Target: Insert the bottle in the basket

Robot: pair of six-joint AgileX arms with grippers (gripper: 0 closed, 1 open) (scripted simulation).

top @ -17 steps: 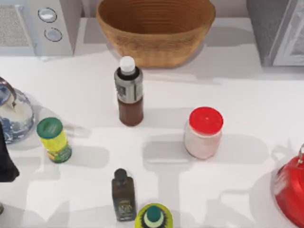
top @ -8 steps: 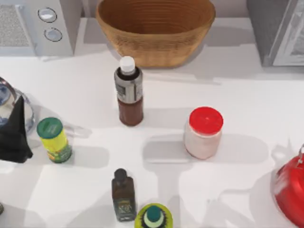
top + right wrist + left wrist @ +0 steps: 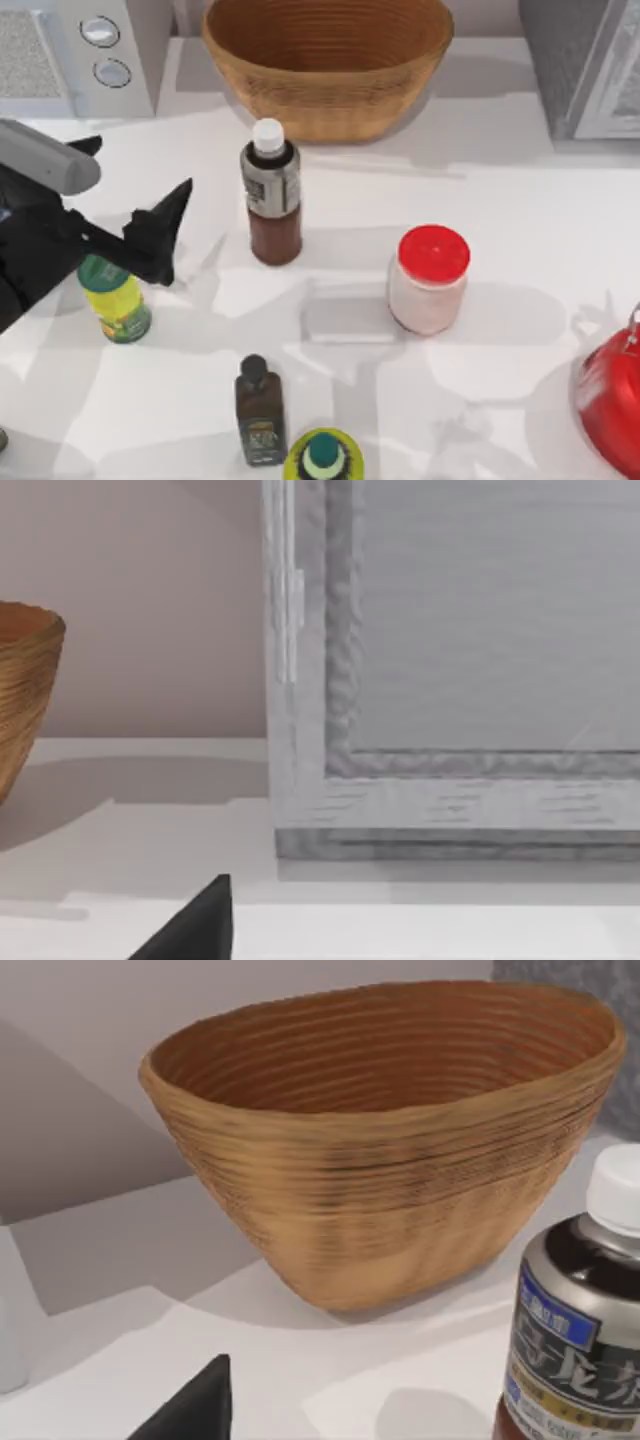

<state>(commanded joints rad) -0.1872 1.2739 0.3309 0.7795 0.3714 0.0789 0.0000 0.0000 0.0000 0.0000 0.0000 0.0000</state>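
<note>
White tabletop [image 3: 500, 180]: our left gripper [image 3: 160, 235], fingers spread, nears the bottle [image 3: 272, 195]. We should square up, grasp its body, then lift into the basket [image 3: 328, 62].

The basket [image 3: 328, 75] looks like rough woven wicker, ribbed inside and matt. The bottle [image 3: 272, 195] has a smooth white plastic-looking cap, a glossy silver-grey label band and a reddish-brown body. The counter [image 3: 500, 200] is smooth, matt white.
</note>
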